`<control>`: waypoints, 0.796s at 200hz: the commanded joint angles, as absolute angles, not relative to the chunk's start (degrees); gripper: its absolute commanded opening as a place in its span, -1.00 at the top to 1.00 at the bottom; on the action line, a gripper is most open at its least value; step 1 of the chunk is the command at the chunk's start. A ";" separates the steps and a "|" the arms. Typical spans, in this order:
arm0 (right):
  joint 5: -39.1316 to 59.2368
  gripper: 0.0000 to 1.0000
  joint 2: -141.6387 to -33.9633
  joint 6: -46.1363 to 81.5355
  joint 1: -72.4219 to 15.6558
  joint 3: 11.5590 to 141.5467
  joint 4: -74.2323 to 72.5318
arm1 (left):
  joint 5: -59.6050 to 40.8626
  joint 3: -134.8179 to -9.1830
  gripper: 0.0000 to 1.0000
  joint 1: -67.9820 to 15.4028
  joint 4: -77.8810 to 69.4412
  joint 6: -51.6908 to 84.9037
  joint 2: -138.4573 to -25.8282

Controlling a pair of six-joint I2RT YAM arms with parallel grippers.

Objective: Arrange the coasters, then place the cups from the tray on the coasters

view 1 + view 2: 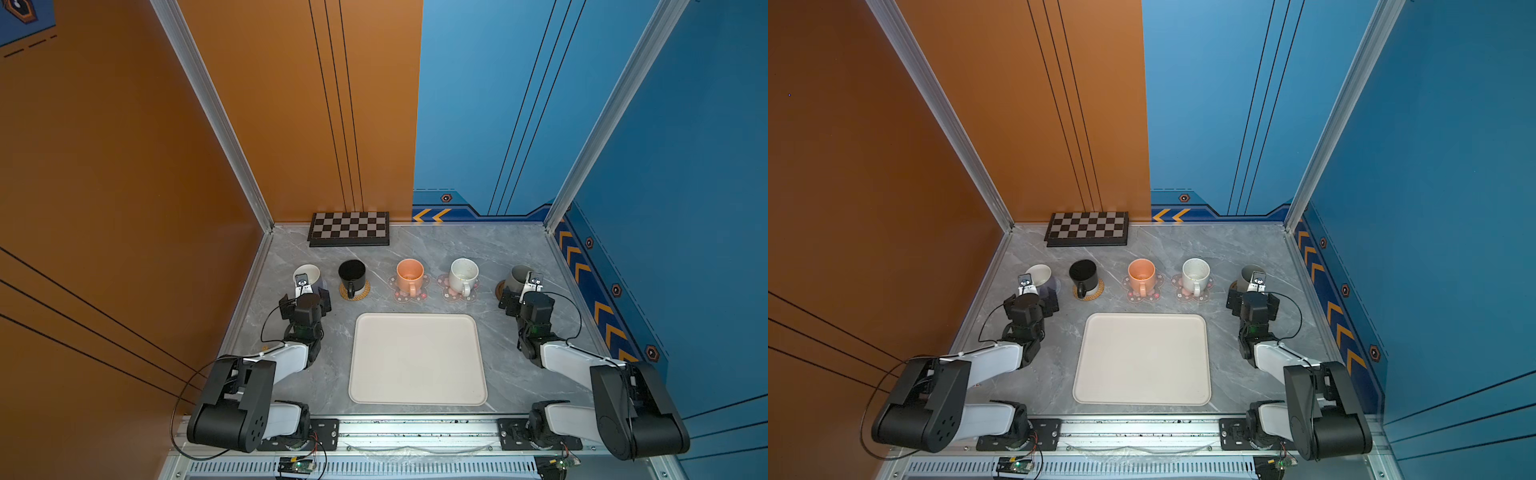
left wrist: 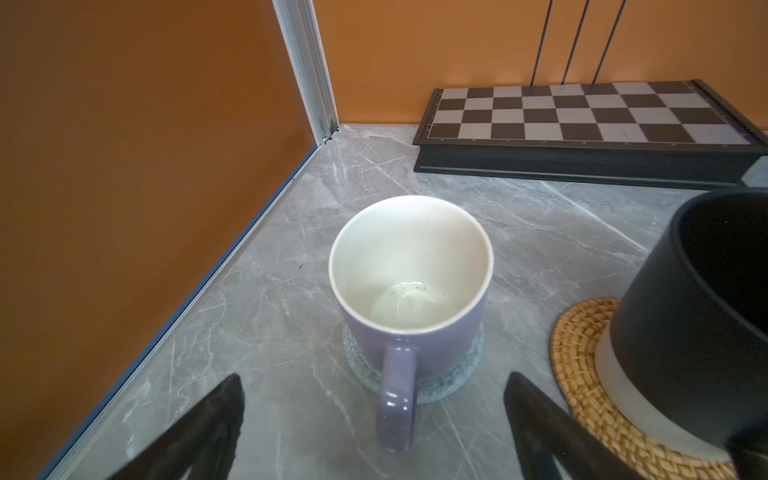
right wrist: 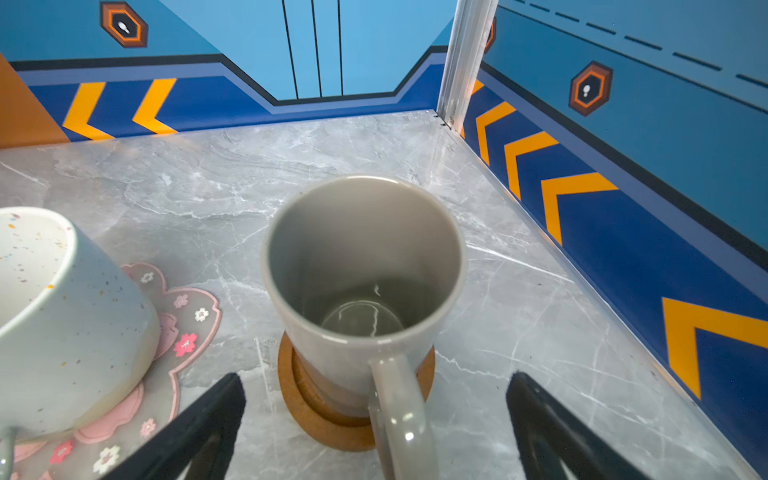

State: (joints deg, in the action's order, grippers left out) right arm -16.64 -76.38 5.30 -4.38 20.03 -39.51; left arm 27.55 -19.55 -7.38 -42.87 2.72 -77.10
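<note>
Both top views alone show the tray [image 1: 415,361]. The lavender mug [image 2: 409,266] aims its handle at the left gripper [image 2: 374,376], spread and empty; the grey mug [image 3: 361,257] at the right gripper [image 3: 376,375], likewise.

The surface [image 2: 266,299] is smooth grey marble-look stone with a faint sheen. The lavender mug [image 2: 415,345] and grey mug [image 3: 361,249] are glossy glazed ceramic; the black mug [image 2: 706,332] is matt, with a bare pale band at its foot. The rattan coaster [image 2: 582,353] is rough woven cane, the blue coaster [image 2: 453,382] coarse weave, the brown coaster [image 3: 307,407] grainy wood, the flower coaster [image 3: 187,316] soft-looking with a clear edge. The tray [image 1: 415,357] is matt cream.
</note>
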 commanded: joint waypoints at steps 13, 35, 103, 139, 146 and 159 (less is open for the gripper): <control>-11.28 -1.00 -83.62 2.05 -3.87 17.75 -55.16 | 22.22 -17.39 -0.96 -6.65 -53.87 -1.55 -81.72; -11.53 -1.00 -89.43 0.40 -5.12 15.86 -64.07 | 22.71 -17.17 -0.96 -6.62 -61.54 -1.08 -89.07; -11.82 -1.00 -88.46 2.50 -3.63 20.76 -53.00 | 23.47 -19.19 -0.96 -6.86 -59.77 -1.95 -90.52; -10.41 -1.00 -88.55 3.25 -2.64 21.23 -52.43 | 23.30 -19.25 -0.96 -6.86 -59.68 -1.89 -90.47; -10.38 -1.00 -88.54 3.24 -2.64 21.16 -52.47 | 23.29 -19.27 -0.96 -6.86 -59.75 -1.89 -90.53; -10.38 -1.00 -88.54 3.25 -2.64 21.14 -52.47 | 23.36 -19.24 -0.96 -6.86 -59.74 -1.90 -90.53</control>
State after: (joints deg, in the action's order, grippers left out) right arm -11.53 -88.51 2.57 -2.87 20.36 -54.37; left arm 23.90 -18.35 -7.16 -58.94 -1.15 -90.87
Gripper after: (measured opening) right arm 0.998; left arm 0.979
